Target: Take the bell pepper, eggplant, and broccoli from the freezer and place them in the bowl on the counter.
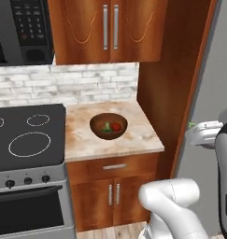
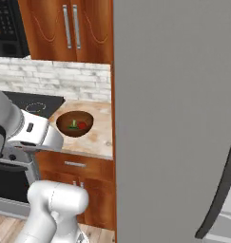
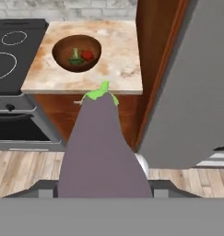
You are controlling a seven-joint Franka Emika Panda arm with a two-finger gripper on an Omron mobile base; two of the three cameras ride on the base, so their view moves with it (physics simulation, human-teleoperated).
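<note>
So my end effector (image 3: 104, 196) is clamped on the eggplant (image 3: 102, 147), stem aimed at the bowl (image 3: 77, 53), where bell pepper (image 3: 87, 56) and broccoli (image 3: 76, 60) already sit.

- The eggplant (image 3: 103, 152) shows between the gripper's fingertips in the hand view, and its lower end is cut by the bottom band.
- The freezer (image 2: 176, 118) door blocks its shelves.
- The microwave (image 1: 21, 30) is cropped at the top left.
</note>
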